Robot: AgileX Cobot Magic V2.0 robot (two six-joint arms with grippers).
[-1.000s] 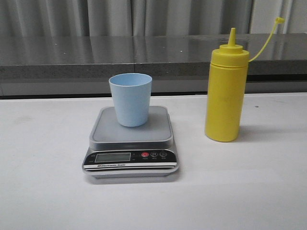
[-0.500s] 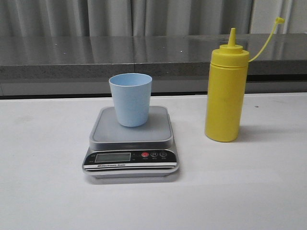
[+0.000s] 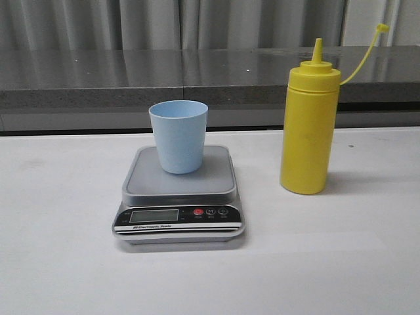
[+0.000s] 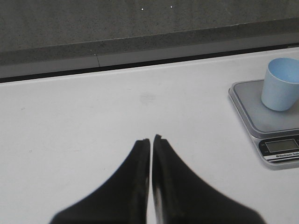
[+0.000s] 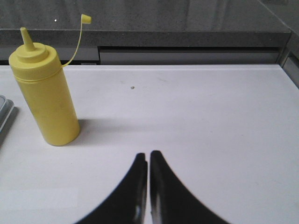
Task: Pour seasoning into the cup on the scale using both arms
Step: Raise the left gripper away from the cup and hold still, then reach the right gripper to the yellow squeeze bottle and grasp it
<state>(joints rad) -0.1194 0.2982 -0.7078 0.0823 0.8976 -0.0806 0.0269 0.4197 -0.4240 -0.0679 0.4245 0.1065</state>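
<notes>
The pale blue cup (image 3: 178,136) stands upright on the silver-grey scale (image 3: 179,197) at the table's middle; both also show in the left wrist view, cup (image 4: 281,84) on scale (image 4: 261,122). The yellow seasoning bottle (image 3: 309,122) stands upright to the right of the scale, cap strap hanging off. In the right wrist view the seasoning bottle (image 5: 43,94) is well off to one side. My left gripper (image 4: 151,138) is shut over bare table, far from the scale. My right gripper (image 5: 148,153) is shut, holding nothing. Neither gripper shows in the front view.
A dark grey counter ledge (image 3: 197,79) runs along the back of the white table (image 3: 341,262), with curtains behind it. A small dark speck (image 5: 132,87) lies on the table beyond the bottle.
</notes>
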